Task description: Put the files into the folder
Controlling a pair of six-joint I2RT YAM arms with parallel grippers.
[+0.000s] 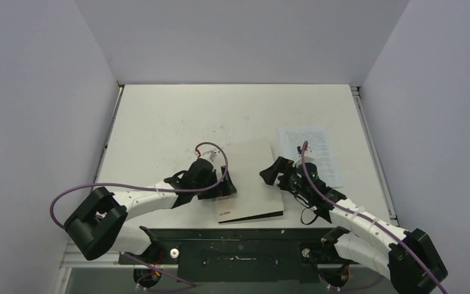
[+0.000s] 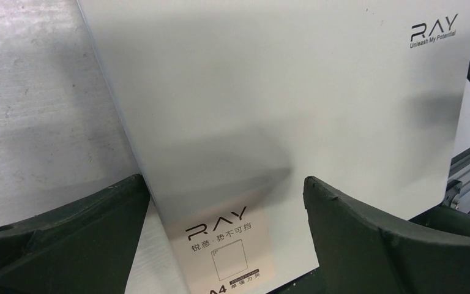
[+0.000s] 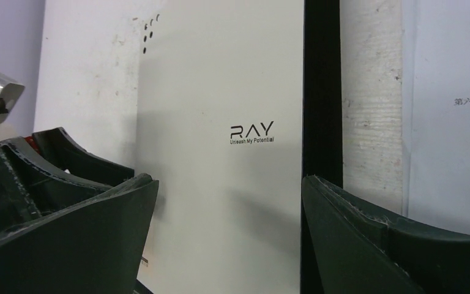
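both spread wide: left gripper [image 2: 223,190], right gripper [image 3: 229,184]; flat grey-beige folder [image 1: 254,184], ray logo [image 3: 252,132]; text-printed files [image 1: 315,153] beside.

Folder [image 1: 254,180] cover: light grey, smooth, matt, looks like plastic sheet; soft shadows only, no glare. Logo print is flat black. Label [image 2: 229,245] at its near corner: beige paper, matt. A black strip [image 3: 321,92] runs along its right edge, smooth, material unclear.

Files [image 1: 318,144]: thin white paper, matt, with fine black print.

Surface [image 1: 171,116]: white and matt but worn, with scuffs, dark specks and a faint streaky grain up close.

My left jaws and right jaws: dark matt plastic, faces slightly textured, edges rough and a bit ragged.

Cables [image 1: 73,190]: purple sheath, smooth.

Near base plate [image 1: 245,245]: black metal, dull finish.

Walls [image 1: 30,92]: plain white, matt.
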